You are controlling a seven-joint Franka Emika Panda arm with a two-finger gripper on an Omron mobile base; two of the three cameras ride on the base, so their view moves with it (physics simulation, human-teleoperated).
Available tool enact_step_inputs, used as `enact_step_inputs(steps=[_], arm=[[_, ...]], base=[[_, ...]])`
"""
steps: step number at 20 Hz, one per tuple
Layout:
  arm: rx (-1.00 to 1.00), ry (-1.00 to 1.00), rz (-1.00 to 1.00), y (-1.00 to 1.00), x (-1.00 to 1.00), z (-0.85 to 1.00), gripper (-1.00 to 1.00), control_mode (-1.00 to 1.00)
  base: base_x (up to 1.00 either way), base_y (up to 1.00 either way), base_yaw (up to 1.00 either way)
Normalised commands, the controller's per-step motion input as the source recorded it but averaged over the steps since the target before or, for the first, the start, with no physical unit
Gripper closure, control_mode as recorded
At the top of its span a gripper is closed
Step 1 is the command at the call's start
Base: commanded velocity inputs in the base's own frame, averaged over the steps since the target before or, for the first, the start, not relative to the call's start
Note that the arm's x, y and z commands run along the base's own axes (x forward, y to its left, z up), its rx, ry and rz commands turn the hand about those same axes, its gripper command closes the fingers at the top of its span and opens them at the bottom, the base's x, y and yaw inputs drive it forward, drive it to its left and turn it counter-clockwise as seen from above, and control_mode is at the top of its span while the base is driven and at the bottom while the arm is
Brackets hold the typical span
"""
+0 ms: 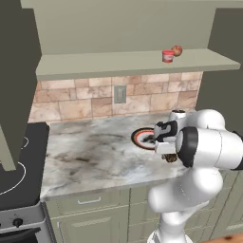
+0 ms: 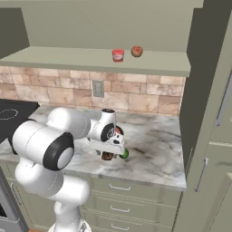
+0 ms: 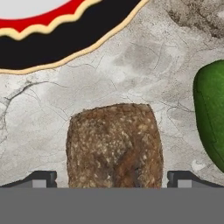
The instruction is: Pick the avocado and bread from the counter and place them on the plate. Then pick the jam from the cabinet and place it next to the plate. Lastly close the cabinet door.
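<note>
The bread (image 3: 114, 146) is lying on the counter (image 3: 131, 74), sitting straight between the two dark fingertips (image 3: 41, 178) of the gripper (image 3: 113, 179), which are standing wide apart at either side of it with a gap of bare stone showing on each side; the gripper is released and grasping nothing. In the hand view the avocado (image 3: 212, 118) is lying at about 3 o'clock from the bread, near it but apart, and the plate (image 3: 52, 43), with its red and black scalloped rim, is curving across at 11 o'clock, also apart from the bread. In the right base view the bread (image 2: 108, 156) is showing just under the hand, the avocado (image 2: 124, 154) is sitting at 3 o'clock of it, and the plate (image 2: 119, 131) is peeking out behind the wrist at 12 o'clock. In the left base view the gripper (image 1: 167, 154) is hanging low over the bread (image 1: 170, 158), the plate (image 1: 141, 137) lying at 10 o'clock. Up on the shelf of the open cabinet (image 1: 118, 64) the jam (image 1: 168, 56) is standing upright, with a reddish ball (image 1: 177, 50) just beside it at 2 o'clock
</note>
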Motion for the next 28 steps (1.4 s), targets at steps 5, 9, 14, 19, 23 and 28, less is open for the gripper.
enact_step_inputs(steps=[5,9,14,19,23,28], arm=[[0.00,0.00,0.00,0.00,0.00,-0.08,1.00,-1.00],[0.00,-0.03,0.00,0.00,0.00,-0.04,1.00,-1.00],[0.00,-0.21,0.00,0.00,-0.09,0.10,1.00,-1.00],[0.00,-0.24,0.00,0.00,-0.27,0.40,1.00,-1.00],[0.00,-0.15,0.00,0.00,-0.14,0.36,1.00,-1.00],[0.00,-0.03,0.00,0.00,-0.01,0.45,1.00,-1.00]], base=[[0.00,0.00,0.00],[0.00,0.00,0.00],[0.00,0.00,0.00],[0.00,0.00,0.00],[0.00,0.00,0.00],[0.00,0.00,0.00]])
